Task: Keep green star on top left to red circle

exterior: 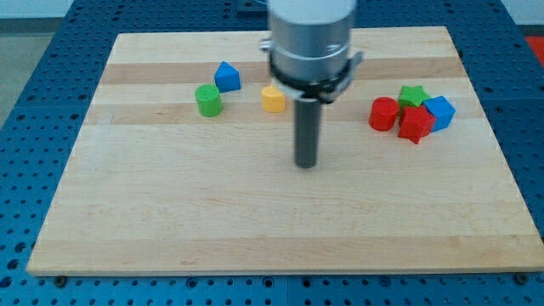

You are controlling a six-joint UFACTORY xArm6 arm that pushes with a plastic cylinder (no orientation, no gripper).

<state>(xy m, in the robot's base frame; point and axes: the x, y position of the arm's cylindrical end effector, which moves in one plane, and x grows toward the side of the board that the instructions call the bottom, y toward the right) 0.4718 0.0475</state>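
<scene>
The green star point(412, 95) sits at the view's right, touching the red circle point(383, 114) on its upper right side. A red star-like block point(416, 124) and a blue block point(439, 111) are packed against them. My tip point(306, 165) rests on the board near the middle, well to the left of this cluster and below the yellow block point(273, 99). It touches no block.
A green cylinder point(207, 100) and a blue triangular block point(227, 76) stand at the upper left of the wooden board point(170, 212). The arm's grey body point(310, 42) hangs over the board's top middle. Blue perforated table surrounds the board.
</scene>
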